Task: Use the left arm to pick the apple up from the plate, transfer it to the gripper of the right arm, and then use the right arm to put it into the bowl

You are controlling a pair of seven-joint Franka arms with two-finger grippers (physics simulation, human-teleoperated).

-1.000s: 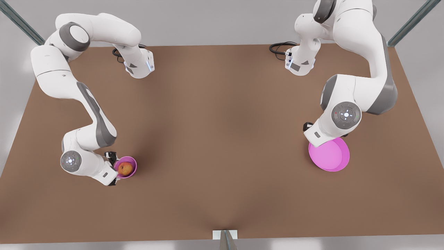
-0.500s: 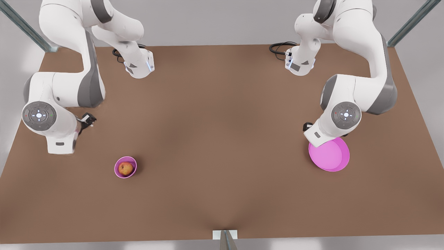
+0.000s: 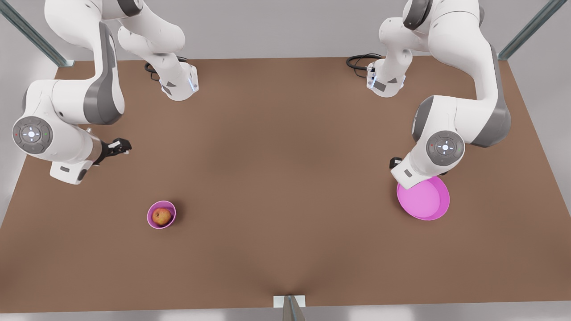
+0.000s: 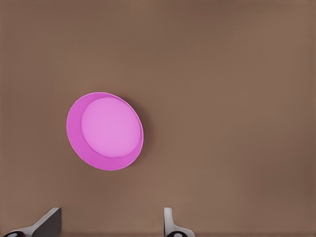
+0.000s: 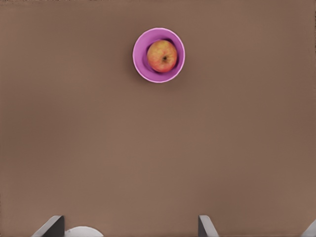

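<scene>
A: The apple [image 3: 161,216] sits inside the bowl [image 3: 161,204], down at about eight o'clock on the bench [image 3: 285,178] in the front view. It fills most of the bowl, stem dimple facing up.

B: And the right gripper [image 3: 120,146] is off at nine o'clock on the bench, well apart from the bowl, out toward the bowl's eleven o'clock. The right wrist view has the jaws spread wide, nothing between them, with the bowl and apple far out ahead on bare bench.

A: Over to the other side. The plate [image 3: 426,200] lies at about four o'clock on the bench, flat, with nothing on it.

B: The left arm [image 3: 446,147] hangs over the plate's eleven o'clock edge, its wrist covering that bit of the rim in the front view. The left gripper [image 4: 111,226] shows in the left wrist view, jaws spread apart, gripping nothing, the plate just beyond the tips.

A: So bowl and plate sit well apart, at opposite ends of the bench, apple in the bowl.
</scene>
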